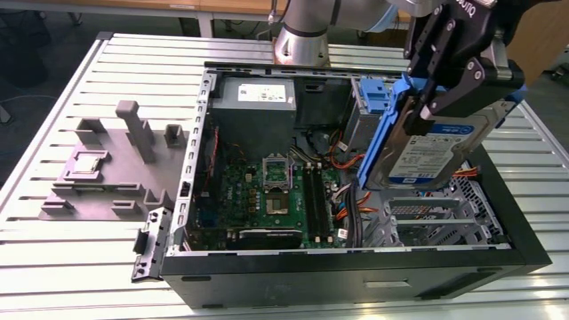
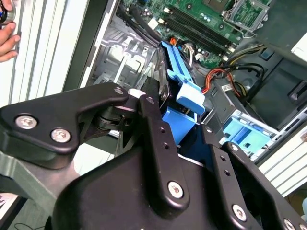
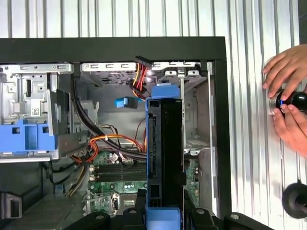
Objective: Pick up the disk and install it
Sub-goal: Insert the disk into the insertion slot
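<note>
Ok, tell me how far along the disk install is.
Done: the disk is picked up, clamped in the end effector. In hand: it hangs tilted above the open computer case, over the silver drive cage. Left: it is not yet seated in any bay.

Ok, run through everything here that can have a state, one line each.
disk: clamped in the gripper, on edge, lifted over the open case, not seated.
gripper: shut on the disk.
computer case: lying on its side, side panel off, inside exposed.
drive bay: empty, below the disk.
person's hands: on a black knob beside the case.
</note>
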Robot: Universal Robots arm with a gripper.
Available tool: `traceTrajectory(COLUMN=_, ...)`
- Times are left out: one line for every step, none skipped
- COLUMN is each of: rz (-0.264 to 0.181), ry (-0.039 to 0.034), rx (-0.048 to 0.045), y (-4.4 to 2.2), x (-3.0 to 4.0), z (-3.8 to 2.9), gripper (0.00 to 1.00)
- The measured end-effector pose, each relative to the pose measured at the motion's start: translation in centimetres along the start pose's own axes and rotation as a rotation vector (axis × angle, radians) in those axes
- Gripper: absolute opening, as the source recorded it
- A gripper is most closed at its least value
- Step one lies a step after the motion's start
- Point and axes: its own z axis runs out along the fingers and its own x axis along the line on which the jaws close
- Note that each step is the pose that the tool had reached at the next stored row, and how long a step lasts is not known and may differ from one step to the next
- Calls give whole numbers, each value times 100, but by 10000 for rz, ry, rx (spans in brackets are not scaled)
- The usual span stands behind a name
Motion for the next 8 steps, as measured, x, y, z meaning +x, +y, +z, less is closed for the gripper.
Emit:
traceTrajectory(rz=2, ry=-10, rx=0, y=10, x=-3, z=0, gripper=37)
traceTrajectory(rz=3, ry=-19, rx=0, y=17, x=-9, z=1, gripper=37)
traceTrajectory(rz=5, ry=-24, rx=-1, y=24, x=-17, z=3, gripper=37)
traceTrajectory(rz=6, ry=-27, rx=-1, y=29, x=-27, z=4, gripper=37)
traceTrajectory(rz=7, ry=-30, rx=-1, y=34, x=-38, z=6, gripper=37)
traceTrajectory(rz=8, ry=-33, rx=-1, y=39, x=-48, z=8, gripper=37)
traceTrajectory(rz=9, ry=-36, rx=-1, y=45, x=-58, z=9, gripper=37)
traceTrajectory(rz=11, ry=-41, rx=-2, y=51, x=-67, z=11, gripper=37)
